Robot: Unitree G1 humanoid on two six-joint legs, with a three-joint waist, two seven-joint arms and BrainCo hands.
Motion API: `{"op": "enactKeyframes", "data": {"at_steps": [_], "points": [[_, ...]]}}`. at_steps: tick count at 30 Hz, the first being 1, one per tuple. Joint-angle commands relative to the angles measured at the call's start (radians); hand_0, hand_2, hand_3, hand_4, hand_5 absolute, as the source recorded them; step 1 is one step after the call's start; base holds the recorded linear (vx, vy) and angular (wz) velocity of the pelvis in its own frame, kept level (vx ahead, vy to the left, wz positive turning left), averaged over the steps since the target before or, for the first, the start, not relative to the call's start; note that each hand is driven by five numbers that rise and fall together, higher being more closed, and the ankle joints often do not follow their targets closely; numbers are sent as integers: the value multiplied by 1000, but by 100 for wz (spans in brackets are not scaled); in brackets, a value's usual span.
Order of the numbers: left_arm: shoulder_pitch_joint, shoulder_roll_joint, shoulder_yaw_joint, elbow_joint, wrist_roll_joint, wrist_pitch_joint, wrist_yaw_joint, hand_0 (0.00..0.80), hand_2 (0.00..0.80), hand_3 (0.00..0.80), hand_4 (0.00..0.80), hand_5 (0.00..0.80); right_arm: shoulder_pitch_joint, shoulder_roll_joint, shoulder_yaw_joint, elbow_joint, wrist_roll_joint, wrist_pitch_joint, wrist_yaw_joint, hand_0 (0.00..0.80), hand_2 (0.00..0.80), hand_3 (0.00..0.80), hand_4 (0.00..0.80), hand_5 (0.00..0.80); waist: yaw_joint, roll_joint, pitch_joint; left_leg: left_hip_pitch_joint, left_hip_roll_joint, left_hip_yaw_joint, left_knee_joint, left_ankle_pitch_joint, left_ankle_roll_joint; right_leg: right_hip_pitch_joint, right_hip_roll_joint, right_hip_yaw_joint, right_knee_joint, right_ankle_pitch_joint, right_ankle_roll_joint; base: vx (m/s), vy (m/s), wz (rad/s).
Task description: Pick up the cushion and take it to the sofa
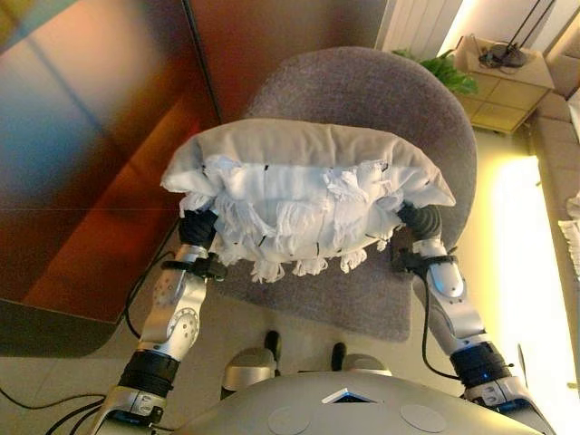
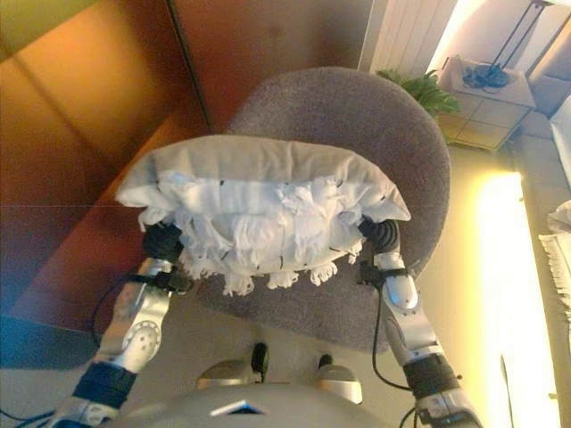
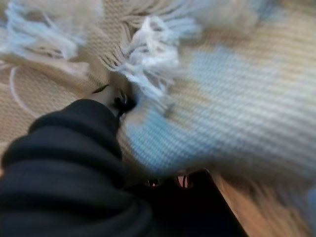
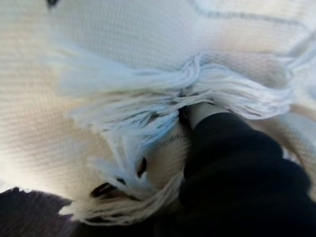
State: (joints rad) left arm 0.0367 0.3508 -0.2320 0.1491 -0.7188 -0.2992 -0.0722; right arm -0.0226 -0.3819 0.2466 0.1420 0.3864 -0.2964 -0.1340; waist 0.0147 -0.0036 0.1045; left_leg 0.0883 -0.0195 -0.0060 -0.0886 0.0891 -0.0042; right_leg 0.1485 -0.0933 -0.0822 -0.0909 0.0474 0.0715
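Note:
A cream cushion (image 1: 304,195) with white tassel fringes is lifted off the seat and hangs between my two hands, above the grey chair (image 1: 362,91). My left hand (image 1: 198,227) goes in under its left end and my right hand (image 1: 420,220) under its right end; only the dark wrist covers show. In the left wrist view the cushion's knit (image 3: 237,113) presses against that hand's cover (image 3: 64,148). The right wrist view has fringe (image 4: 113,103) draped over the right hand's cover (image 4: 237,168).
The round grey upholstered chair stands right in front of me. Dark reddish-brown panels (image 1: 91,136) rise at the left. At the back right are a green plant (image 1: 449,68) and a pale low cabinet (image 1: 503,77). White fringed cloth (image 1: 571,231) shows at the right edge.

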Motion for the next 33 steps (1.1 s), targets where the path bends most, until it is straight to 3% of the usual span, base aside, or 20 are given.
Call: {"op": "enactKeyframes", "data": {"at_steps": [1,5,9,18,23,33], "points": [[-254,-60,-88,40,100,-37,2,800,800,800,800,800,-172,40,60,0,29,-25,8,800,800,800,800,800,2,-11,-82,25,16,36,1,-106,-5,-8,-1,-37,4,-17,8,85,-50,0],[-334,-81,-102,163,122,-42,32,800,800,800,800,800,-245,79,80,104,37,4,-29,800,800,800,800,800,-4,-3,-84,27,16,41,1,-115,-3,-7,1,-45,4,-20,5,88,-33,-2],[-377,-88,-110,205,154,-52,55,800,800,800,800,800,-304,96,91,165,20,2,-63,800,800,800,800,800,-3,3,-64,4,16,42,1,-113,-3,-32,1,-42,5,-24,1,16,-6,0],[-643,-97,-147,408,135,-121,67,800,800,800,800,800,-576,89,119,305,13,8,-208,800,800,800,800,800,-27,23,56,-118,7,39,1,-86,-3,-158,-6,-7,20,-12,3,-136,13,2],[-762,-96,-154,509,118,-167,64,800,800,800,800,800,-649,88,135,319,-23,12,-271,800,800,800,800,800,-63,33,132,-171,8,66,1,-74,-5,-236,-6,31,48,-7,8,-145,41,-4],[-855,-102,-176,574,110,-188,105,800,800,800,800,800,-738,68,151,390,7,2,-293,800,800,800,800,800,-102,37,210,-216,6,125,5,-72,-10,-318,-13,94,58,19,28,-35,44,-17]]}}
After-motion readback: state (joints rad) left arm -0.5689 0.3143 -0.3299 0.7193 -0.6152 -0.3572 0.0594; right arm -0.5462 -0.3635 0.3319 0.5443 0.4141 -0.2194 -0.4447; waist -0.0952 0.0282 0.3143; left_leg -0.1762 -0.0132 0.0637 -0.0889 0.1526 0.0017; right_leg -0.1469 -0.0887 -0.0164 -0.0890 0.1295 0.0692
